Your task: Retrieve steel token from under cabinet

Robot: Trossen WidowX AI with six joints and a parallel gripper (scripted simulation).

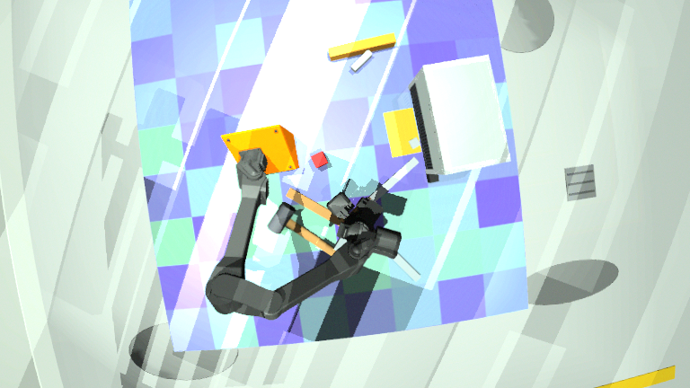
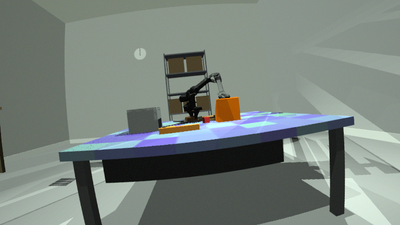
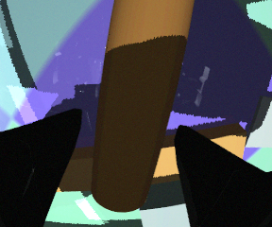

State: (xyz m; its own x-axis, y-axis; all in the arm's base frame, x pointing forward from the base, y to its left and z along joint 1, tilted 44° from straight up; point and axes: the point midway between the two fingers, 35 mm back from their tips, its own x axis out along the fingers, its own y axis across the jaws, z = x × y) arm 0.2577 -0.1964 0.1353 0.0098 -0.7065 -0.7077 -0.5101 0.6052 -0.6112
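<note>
Because the spread gripper (image 1: pixel 355 207) (image 2: pixel 194 117) (image 3: pixel 130 125) has the wooden handle (image 3: pixel 131 109) loose between its fingers, best widen fully and lift straight up before any sideways travel, lest a fingertip drag it. Pale token (image 1: pixel 414 143), as I read it, lies on the yellow marked area (image 1: pixel 399 132) near the cabinet's (image 1: pixel 463 117) front (can't settle whether wholly inside); check that before withdrawing.

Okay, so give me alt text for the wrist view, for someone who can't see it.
The open claw's two black fingertips stand apart on either side of a rounded wooden handle, which runs down between them; a flat-sided wooden bar crosses behind it.
</note>
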